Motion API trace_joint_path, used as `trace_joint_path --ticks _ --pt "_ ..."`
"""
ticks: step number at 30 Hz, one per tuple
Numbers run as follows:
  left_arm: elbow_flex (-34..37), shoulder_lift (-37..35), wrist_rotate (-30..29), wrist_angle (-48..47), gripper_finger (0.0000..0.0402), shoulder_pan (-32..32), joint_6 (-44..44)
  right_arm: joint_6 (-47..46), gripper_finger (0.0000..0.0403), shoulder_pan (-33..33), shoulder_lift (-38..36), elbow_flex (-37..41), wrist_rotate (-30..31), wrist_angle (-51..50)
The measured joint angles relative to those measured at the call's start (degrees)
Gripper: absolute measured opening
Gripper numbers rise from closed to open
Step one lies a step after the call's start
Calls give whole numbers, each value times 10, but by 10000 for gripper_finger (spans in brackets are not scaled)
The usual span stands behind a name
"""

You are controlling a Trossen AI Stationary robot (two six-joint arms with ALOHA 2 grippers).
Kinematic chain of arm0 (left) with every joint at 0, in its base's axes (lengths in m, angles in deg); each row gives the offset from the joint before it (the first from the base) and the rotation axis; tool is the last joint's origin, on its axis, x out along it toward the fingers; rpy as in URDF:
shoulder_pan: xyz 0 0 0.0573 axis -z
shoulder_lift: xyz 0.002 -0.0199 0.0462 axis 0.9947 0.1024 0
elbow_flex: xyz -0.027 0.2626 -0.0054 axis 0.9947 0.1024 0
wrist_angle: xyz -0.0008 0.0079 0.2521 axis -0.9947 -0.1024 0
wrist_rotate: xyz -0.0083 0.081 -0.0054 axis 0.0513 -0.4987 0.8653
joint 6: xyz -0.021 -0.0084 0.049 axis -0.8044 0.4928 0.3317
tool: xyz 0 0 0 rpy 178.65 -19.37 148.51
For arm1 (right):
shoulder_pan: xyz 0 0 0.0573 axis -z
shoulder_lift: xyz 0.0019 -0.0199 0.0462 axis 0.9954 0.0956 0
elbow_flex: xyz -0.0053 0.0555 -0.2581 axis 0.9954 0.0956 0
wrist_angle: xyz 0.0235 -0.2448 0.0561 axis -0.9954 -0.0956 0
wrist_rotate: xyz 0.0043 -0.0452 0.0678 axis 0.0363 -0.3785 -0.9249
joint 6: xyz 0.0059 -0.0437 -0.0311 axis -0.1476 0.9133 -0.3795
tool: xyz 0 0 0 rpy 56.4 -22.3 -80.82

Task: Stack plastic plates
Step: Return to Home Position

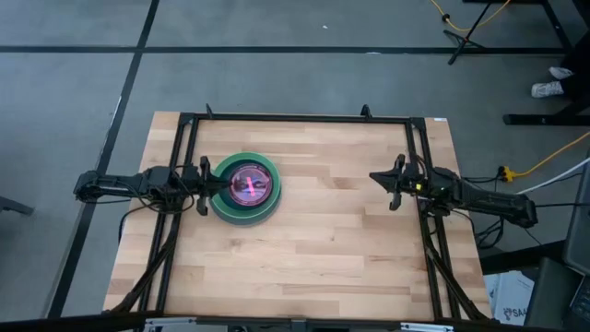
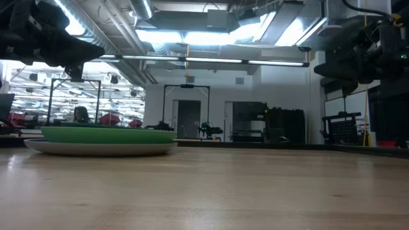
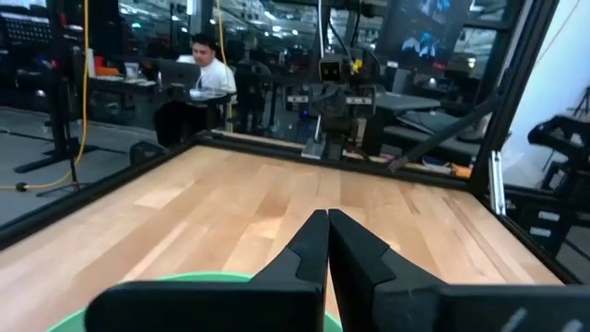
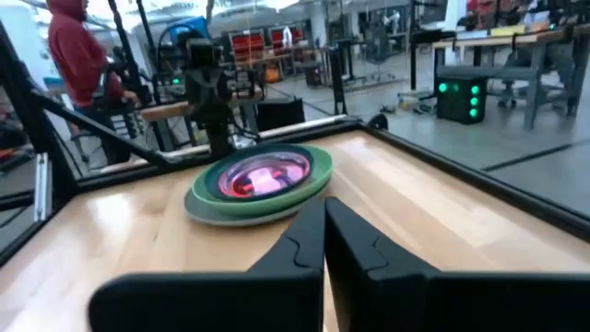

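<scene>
The plastic plates (image 1: 244, 189) stand in one stack on the table's left half: a grey plate at the bottom, green ones above it, small translucent pink and blue ones (image 4: 263, 175) nested on top. The stack (image 2: 102, 140) rests flat on the wood. My left gripper (image 1: 205, 186) is shut and hangs level above the stack's left rim (image 3: 198, 277), touching nothing. My right gripper (image 1: 395, 187) is shut too, level, at the table's right side, pointing toward the stack with nothing between its fingers (image 4: 324, 231).
A black frame (image 1: 295, 118) runs along the table's far edge and down both sides. Bare wood (image 1: 332, 231) lies between the stack and my right gripper. People show in the room beyond the table, one seated (image 3: 207, 69), one in a red hood (image 4: 83, 65).
</scene>
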Motion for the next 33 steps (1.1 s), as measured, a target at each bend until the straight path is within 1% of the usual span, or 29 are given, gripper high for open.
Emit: trace_joint_path --ticks 6,10,33 --pt "0 0 5 -3 5 0 0 0 1 0 -8 0 -38 -8" --pt "0 0 4 0 5 0 0 -27 1 0 -8 0 -41 -8" --pt "0 0 4 -2 5 0 0 -27 1 0 -8 0 -41 -10"
